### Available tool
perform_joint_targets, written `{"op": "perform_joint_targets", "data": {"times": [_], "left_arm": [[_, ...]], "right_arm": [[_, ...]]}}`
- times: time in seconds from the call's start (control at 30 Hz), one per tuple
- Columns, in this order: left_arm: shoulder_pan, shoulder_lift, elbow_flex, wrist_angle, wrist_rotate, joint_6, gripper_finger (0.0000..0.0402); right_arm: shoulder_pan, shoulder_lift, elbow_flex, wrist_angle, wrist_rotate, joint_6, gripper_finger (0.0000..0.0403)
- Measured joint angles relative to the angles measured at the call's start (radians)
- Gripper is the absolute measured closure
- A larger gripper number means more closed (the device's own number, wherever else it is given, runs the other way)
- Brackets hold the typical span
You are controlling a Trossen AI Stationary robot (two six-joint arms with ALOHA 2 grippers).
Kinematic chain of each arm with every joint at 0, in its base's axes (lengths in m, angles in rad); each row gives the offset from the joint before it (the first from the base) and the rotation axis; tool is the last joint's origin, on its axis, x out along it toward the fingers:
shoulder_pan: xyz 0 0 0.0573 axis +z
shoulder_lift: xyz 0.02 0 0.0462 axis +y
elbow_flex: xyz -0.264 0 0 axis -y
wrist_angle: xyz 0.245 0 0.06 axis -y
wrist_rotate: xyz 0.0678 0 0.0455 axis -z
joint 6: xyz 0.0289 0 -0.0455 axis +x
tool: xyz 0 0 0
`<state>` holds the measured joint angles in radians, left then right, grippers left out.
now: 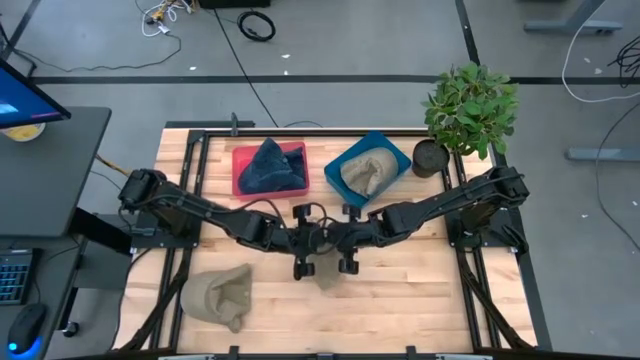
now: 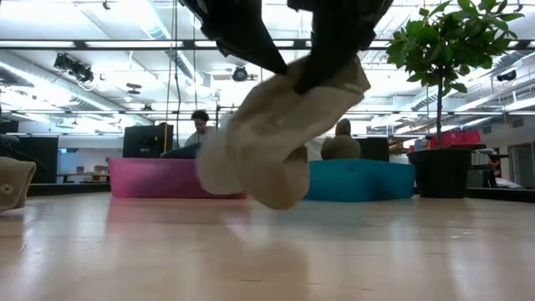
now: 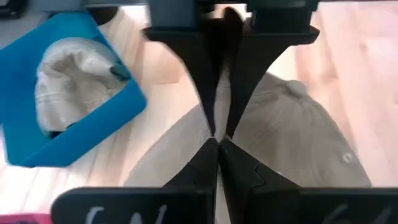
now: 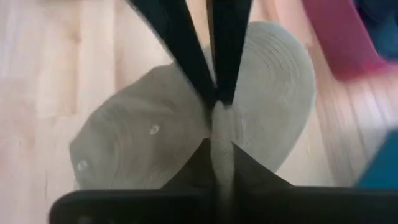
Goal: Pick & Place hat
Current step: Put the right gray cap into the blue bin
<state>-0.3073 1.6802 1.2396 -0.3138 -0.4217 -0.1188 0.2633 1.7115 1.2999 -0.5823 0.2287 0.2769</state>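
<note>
A beige hat [image 1: 328,276] hangs under both grippers at the table's middle. It also shows in the low view [image 2: 267,142], bunched into a fold. My left gripper [image 1: 314,252] and my right gripper [image 1: 338,252] meet tip to tip over it, and both are shut on it. A second beige hat [image 1: 220,295] lies on the table at the near left. A dark blue hat [image 1: 270,165] lies in a pink bin [image 1: 240,180]. Another beige hat [image 1: 365,172] lies in a blue bin [image 1: 395,150]. My left gripper pinches a raised fold of the hat's cloth [image 3: 214,134] between its two fingers [image 3: 202,165], slanting down from the table's left side. The hat hangs below the fingers; I cannot tell whether it is clear of the table. My right gripper pinches a ridge of the hat's cloth [image 4: 221,134] between its two fingers [image 4: 249,168], where the crown meets the brim [image 4: 280,81]. It slants down from the table's right side, right against my left gripper's fingertips. The hat hangs below, bunched.
A potted plant [image 1: 468,110] stands at the far right corner, beside the blue bin. The two bins stand side by side along the far edge. Bare wooden table [image 1: 420,300] lies at the near right. A desk with a monitor [image 1: 30,110] stands left of the table.
</note>
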Motion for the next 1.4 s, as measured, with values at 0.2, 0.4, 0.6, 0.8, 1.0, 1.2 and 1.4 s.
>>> {"op": "perform_joint_targets", "data": {"times": [0.2, 0.4, 0.6, 0.8, 1.0, 1.2, 1.4], "left_arm": [[0.036, 0.0, 0.002, -0.01, -0.008, 0.039, 0.034], [0.049, -0.01, 0.019, -0.014, -0.178, 0.025, 0.0276], [0.017, -0.074, 0.036, -0.06, -0.342, 0.007, 0.0272], [0.018, -0.146, 0.036, -0.062, -0.349, 0.0, 0.028], [0.018, -0.179, 0.034, -0.078, -0.349, 0.0, 0.028], [0.018, -0.177, 0.034, -0.096, -0.349, 0.0, 0.028], [0.025, -0.177, 0.034, -0.121, -0.348, 0.0, 0.028]], "right_arm": [[0.02, -0.002, -0.002, -0.034, 0.0, 0.106, 0.0391], [0.026, -0.054, -0.002, -0.163, 0.152, 0.228, 0.0396], [0.021, -0.183, -0.002, -0.457, 0.498, 0.538, 0.0394], [-0.025, -0.273, -0.001, -0.632, 0.765, 0.899, 0.0394], [-0.128, -0.264, -0.025, -0.691, 0.86, 1.104, 0.0394], [-0.23, -0.241, -0.182, -0.453, 0.779, 1.142, 0.0393], [-0.292, -0.238, -0.377, -0.074, 0.725, 1.067, 0.0393]]}}
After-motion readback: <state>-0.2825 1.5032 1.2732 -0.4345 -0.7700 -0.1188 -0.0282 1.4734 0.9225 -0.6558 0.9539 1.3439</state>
